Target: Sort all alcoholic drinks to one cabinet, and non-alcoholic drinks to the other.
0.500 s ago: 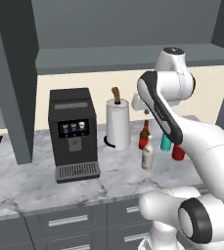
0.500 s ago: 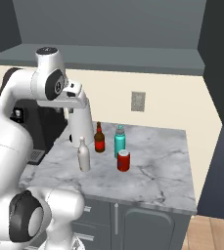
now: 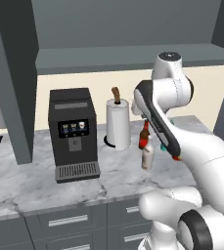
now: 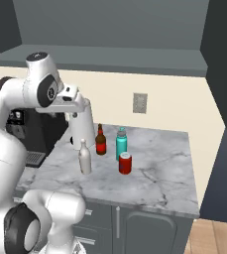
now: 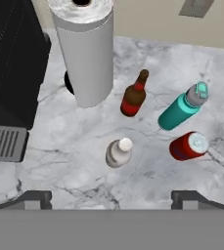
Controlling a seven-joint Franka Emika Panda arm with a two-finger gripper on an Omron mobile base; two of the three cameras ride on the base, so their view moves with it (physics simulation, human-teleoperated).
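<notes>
Hand view: hand (image 5: 111, 196) spread wide above cream bottle (image 5: 119, 152); no contact

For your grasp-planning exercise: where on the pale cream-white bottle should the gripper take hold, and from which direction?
Grip the cream-white bottle at its body, just below the shoulder, coming down from above with the open gripper. It stands upright and nearest the counter's front edge, apart from the brown bottle and red can, so both fingers likely have room.
</notes>
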